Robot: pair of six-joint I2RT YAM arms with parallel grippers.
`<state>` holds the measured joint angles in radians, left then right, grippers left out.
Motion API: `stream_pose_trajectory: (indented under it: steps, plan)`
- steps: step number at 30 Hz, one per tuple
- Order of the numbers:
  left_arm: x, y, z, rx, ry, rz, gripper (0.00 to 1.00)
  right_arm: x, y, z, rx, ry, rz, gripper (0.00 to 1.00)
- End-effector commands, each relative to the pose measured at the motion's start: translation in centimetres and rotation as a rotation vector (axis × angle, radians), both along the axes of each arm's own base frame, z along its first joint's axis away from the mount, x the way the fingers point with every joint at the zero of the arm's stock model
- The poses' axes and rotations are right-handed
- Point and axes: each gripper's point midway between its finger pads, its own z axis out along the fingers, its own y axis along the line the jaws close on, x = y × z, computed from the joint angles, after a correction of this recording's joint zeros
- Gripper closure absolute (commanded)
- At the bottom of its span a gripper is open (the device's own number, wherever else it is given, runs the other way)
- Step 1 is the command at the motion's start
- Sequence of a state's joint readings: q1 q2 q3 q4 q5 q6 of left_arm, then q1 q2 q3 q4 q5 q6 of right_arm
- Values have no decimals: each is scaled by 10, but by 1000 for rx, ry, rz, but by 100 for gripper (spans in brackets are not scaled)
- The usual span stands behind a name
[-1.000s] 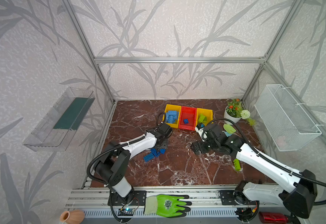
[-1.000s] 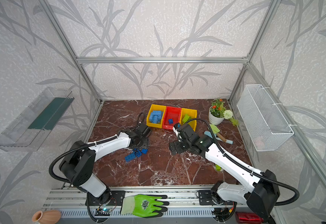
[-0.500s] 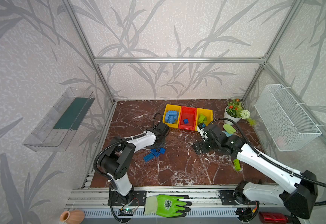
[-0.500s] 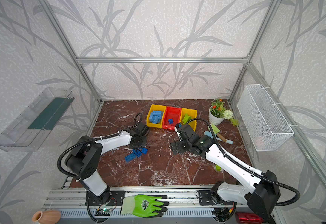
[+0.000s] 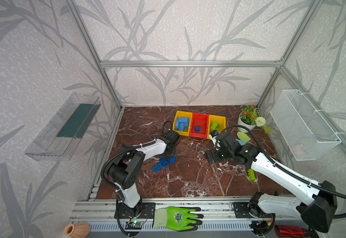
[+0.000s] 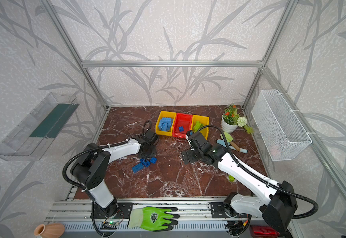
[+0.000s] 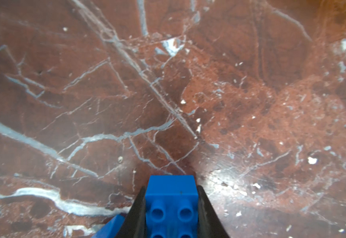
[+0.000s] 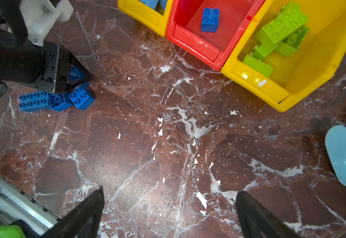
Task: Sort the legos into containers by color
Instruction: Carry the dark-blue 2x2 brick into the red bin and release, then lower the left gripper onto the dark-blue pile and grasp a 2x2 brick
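Logging stock as I see it. Left yellow bin [image 5: 177,115]: light blue bricks [image 5: 181,123], several. Red bin [image 5: 197,117]: one dark blue brick [image 5: 197,128]. Right yellow bin [image 5: 222,120]: lime bricks [image 5: 214,124]. Loose on the marble floor [image 5: 188,181]: dark blue cluster [image 5: 163,163] of three and a lone lime brick [image 5: 251,174] beside my right arm. Left gripper [image 7: 171,187] is clamped on a small blue brick [image 7: 171,204] at the cluster. Right gripper [image 8: 169,190] is spread wide, empty. I judge it over halfway.

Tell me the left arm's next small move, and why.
Probably lift straight up: the left gripper is shut on a dark blue brick, low beside the other loose blue bricks, and the red bin already holds that colour.
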<state>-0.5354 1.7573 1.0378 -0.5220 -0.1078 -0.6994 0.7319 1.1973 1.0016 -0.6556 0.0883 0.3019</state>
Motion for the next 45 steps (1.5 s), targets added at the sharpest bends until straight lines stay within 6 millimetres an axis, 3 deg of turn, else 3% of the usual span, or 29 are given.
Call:
stream_pose_trajectory:
  steps: [1, 8, 13, 20, 27, 31, 33, 36, 41, 45]
  plan:
    - [13, -11, 14, 2, -7, -20, 91, 2, -8, 9, 5, -42, -20, 1]
    - [73, -71, 69, -7, -107, -134, 92, 4, -25, 13, 13, -65, -66, 1]
    - [115, -115, 97, -23, -162, -202, 92, 5, -36, 18, 36, -72, -96, 1]
    - [158, -151, 96, -5, -177, -251, 92, 1, -46, 20, 66, -70, -125, 1]
    - [177, -191, 87, -143, -207, -311, 87, 1, -56, 20, 52, -66, -153, 1]
    - [187, -194, 90, -138, -233, -312, 66, 1, -61, 21, 56, -62, -164, 1]
    - [190, -194, 96, -137, -249, -312, 51, 1, -62, 23, 61, -66, -168, 1]
    - [190, -195, 113, -158, -276, -314, 36, 1, -62, 25, 65, -70, -174, 1]
    - [177, -191, 147, -188, -298, -326, 35, 2, -61, 27, 66, -69, -170, 1]
    - [157, -170, 160, -164, -316, -311, 35, 1, -57, 30, 85, -71, -156, 1]
